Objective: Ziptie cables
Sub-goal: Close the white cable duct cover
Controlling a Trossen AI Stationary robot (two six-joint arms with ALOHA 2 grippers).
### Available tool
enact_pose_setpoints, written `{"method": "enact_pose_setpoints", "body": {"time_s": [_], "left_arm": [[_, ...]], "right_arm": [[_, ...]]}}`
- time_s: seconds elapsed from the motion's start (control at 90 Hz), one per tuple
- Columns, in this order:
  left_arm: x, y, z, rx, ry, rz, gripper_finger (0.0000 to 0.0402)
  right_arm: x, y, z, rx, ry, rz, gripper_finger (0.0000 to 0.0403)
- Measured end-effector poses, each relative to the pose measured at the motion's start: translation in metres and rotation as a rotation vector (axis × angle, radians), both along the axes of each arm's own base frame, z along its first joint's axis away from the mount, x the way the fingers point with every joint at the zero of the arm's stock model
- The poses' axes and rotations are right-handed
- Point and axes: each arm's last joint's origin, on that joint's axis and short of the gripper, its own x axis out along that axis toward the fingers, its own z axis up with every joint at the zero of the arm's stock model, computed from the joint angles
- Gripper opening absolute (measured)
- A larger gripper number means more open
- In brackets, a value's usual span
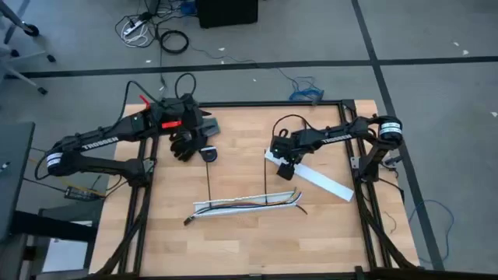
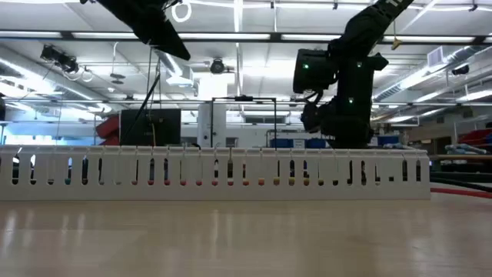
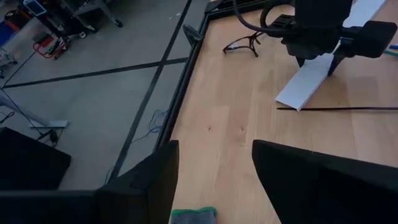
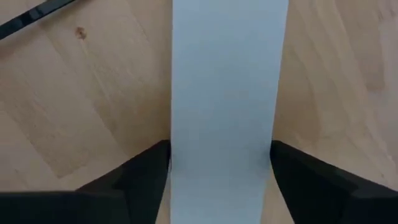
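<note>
Left arm reaches in from the table's left edge toward the far left corner, left gripper (image 1: 187,140) fingers spread apart. Right arm comes from the far right corner, bent inward, right gripper (image 1: 286,169) low, fingers parted wide.

White flat strip (image 4: 224,93); black ziptie (image 1: 267,183); light wood table (image 1: 233,241).

Grey concrete floor (image 1: 436,47) all round, crossed by dark tape lines (image 1: 233,67). Loose cords (image 1: 148,31) and a dark box (image 1: 226,12) on the floor beyond the far edge of the light wooden table (image 1: 241,241), framed in black rails. Wheeled chair base (image 1: 23,35) off at a far corner. Overhead, rows of long ceiling lights (image 2: 254,35) on beams; dark equipment and racks (image 2: 150,127) in the hall behind.
</note>
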Motion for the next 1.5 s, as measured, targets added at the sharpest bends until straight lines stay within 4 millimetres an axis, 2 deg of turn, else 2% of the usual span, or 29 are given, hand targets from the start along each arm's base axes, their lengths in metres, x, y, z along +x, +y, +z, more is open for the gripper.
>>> {"method": "enact_pose_setpoints", "body": {"time_s": [0.156,0.6,1.267,1.5], "left_arm": [[0.0,0.0,-0.0001,-0.001,0.001,0.0,0.0198],[0.0,0.0,-0.0001,-0.001,0.001,0.0,0.0198],[0.0,0.0,0.0,0.0,0.0,0.0,0.0198],[0.0,0.0,0.0,0.0,0.0,0.0,0.0198]], "right_arm": [[0.0,0.0,0.0,0.0,0.0,0.0,0.0278],[-0.0001,0.0,-0.0001,0.0,0.0,0.0,0.0238],[0.0,0.0002,-0.0001,0.006,-0.001,0.002,0.0244],[0.0011,0.0037,0.0,-0.001,-0.004,0.032,0.0234]]}}
